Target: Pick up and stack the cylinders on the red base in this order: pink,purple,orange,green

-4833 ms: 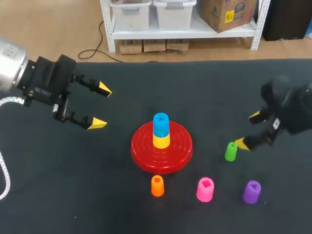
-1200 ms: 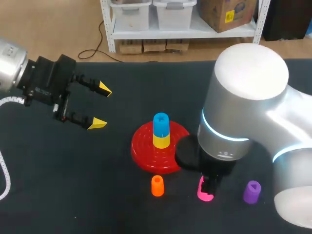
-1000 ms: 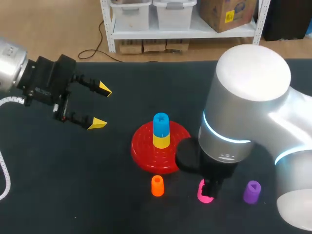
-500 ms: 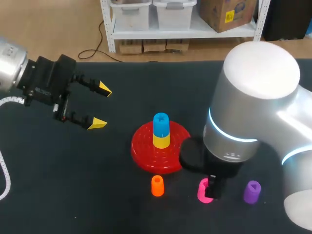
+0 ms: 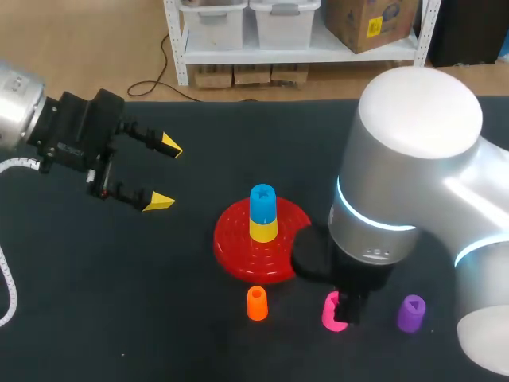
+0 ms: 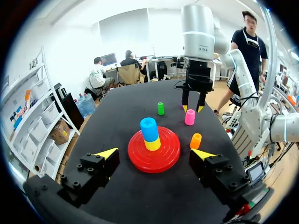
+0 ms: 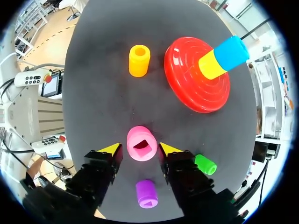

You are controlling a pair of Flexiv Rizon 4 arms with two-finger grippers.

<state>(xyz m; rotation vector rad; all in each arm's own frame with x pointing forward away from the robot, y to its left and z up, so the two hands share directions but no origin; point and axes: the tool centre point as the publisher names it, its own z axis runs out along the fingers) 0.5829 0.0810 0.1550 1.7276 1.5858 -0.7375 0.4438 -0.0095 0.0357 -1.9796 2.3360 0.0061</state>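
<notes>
The pink cylinder (image 7: pixel 141 143) stands upright on the desk (image 5: pixel 159 318), in front of the red base (image 5: pixel 238 251) and a bit to its right, not stacked yet. The right claw (image 7: pixel 140 149) is right over it with its fingers closed on it. One yellow tip sits on each side of the pink one, so it's gripping it. From the left wrist view, the tips look level with the cylinder's top (hard to call closer than that).

The purple cylinder (image 5: pixel 411 313) stands near the pink one on its right. In the right wrist view it sits back under the claw. The green cylinder (image 7: pixel 205 164) stands upright just beside one of the right claw's fingers, and the big right arm hides it from the head view. The orange cylinder (image 5: pixel 256 303) stands upright close to the front edge of the base, left of the pink one.

The base already carries a yellow cylinder (image 5: pixel 263 230) with a blue cylinder (image 5: pixel 262 203) on top of it.

The left claw (image 5: pixel 164 173) hangs well off to the left of the base, wide open and empty, pointing toward the stack.
</notes>
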